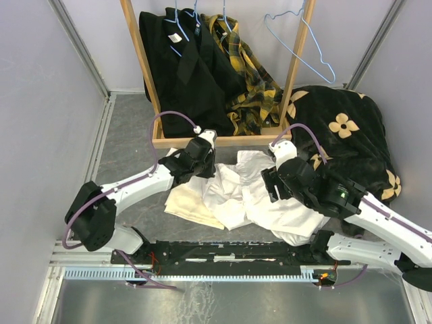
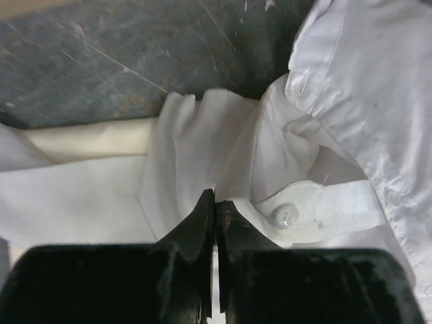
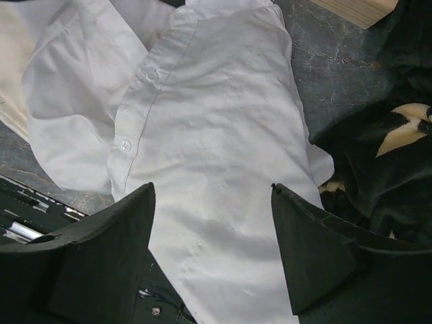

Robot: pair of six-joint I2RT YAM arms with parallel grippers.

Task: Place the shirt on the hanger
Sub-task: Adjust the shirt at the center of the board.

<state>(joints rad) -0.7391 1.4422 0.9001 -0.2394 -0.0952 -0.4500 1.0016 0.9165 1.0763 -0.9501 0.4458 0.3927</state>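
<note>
Light and limp, the shirt [image 1: 250, 196] looks best taken near its collar; the left gripper [image 2: 214, 202] clamps a fold of it, while the right gripper's [image 3: 212, 192] jaws stand apart.

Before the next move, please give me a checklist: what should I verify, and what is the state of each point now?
1. Left gripper shut on the shirt: ok, white cloth shows between its fingers.
2. Cream cloth free of that grip: cannot tell.
3. Right gripper open above the shirt: ok, it holds nothing.
4. Hanger empty: ok.
5. Hanger in a gripper: not ok, it is up at the rack, untouched.
</note>
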